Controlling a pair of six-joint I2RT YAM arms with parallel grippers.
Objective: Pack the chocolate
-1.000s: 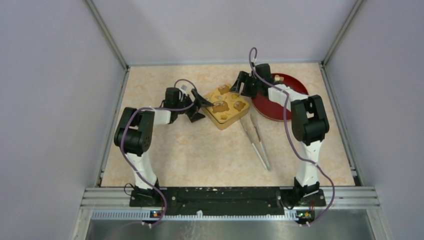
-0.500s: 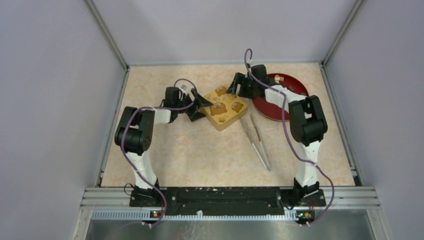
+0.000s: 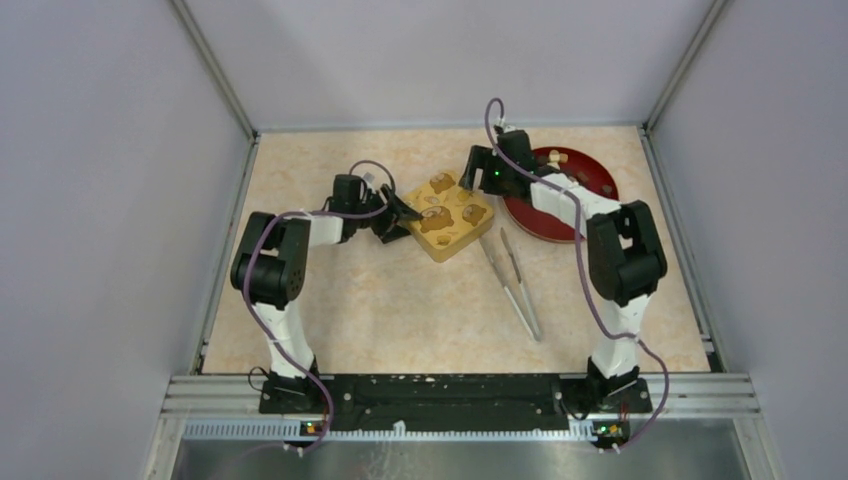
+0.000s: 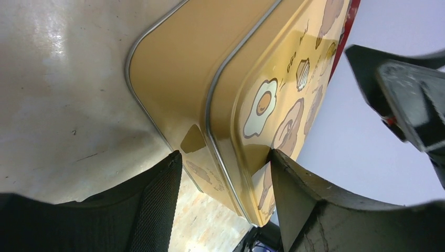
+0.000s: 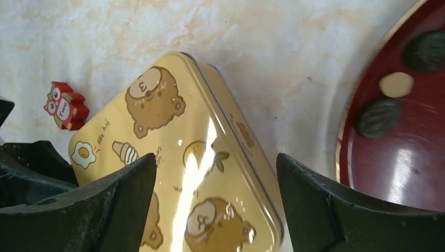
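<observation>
The left hand (image 3: 404, 216) has narrowed from a wide spread and now sits close on either side of the near-left corner of the yellow tin (image 3: 452, 225). Whether it presses the metal is unclear. Across the counter (image 3: 380, 310), the right arm (image 3: 625, 262) has swung, its elbow dropping toward the near edge. The right hand (image 3: 474, 180) has slid leftward to stand spread above the tin's far corner. A little more of the far side of the red plate (image 3: 598, 180) is left in view.
</observation>
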